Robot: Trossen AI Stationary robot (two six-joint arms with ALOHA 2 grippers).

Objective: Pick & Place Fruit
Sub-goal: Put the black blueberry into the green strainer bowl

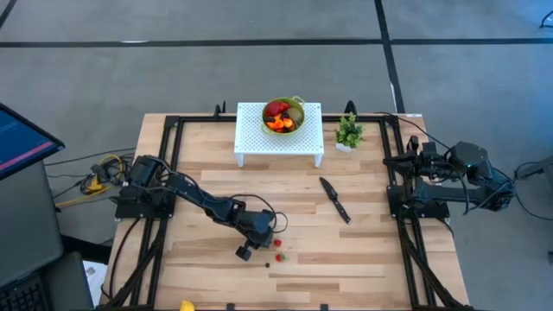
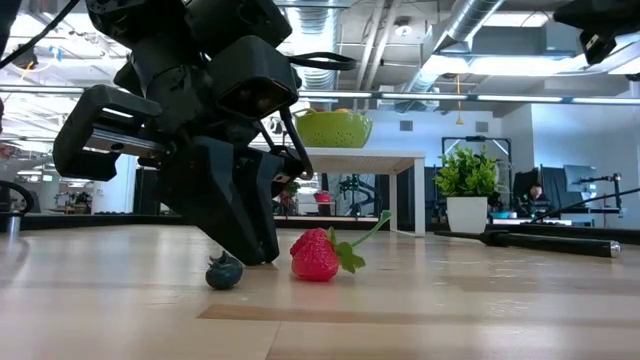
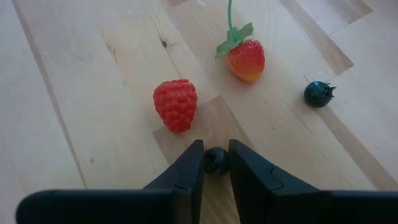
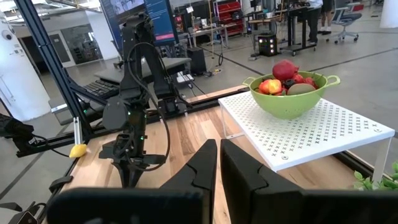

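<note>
My left gripper (image 3: 216, 163) points down at the table near its near edge (image 1: 259, 240) and is shut on a tiny dark berry (image 3: 216, 160). Just beyond its tips lie a red raspberry (image 3: 176, 104), a red strawberry (image 3: 246, 59) with a green stem, and a dark blueberry (image 3: 319, 93), all resting on the wood. The low view shows the strawberry (image 2: 315, 255) and blueberry (image 2: 224, 272) beside the fingers. A green bowl (image 1: 283, 115) of fruit stands on a white perforated stand (image 1: 251, 138). My right gripper (image 4: 219, 165) waits shut at the table's right edge. My left gripper pinches the tiny dark berry (image 3: 216, 155) between its two fingertips (image 3: 193, 163). The fingers come from above, slanting down toward the table. The berry sits right at the tabletop; whether it is lifted clear, I cannot tell.
A black knife (image 1: 335, 199) lies on the wood right of centre. A small potted plant (image 1: 349, 131) stands beside the stand. A yellow object (image 1: 187, 305) sits at the near edge. Black rails (image 1: 168, 173) run along both sides. Bare wood lies between the stand and the fruits.
</note>
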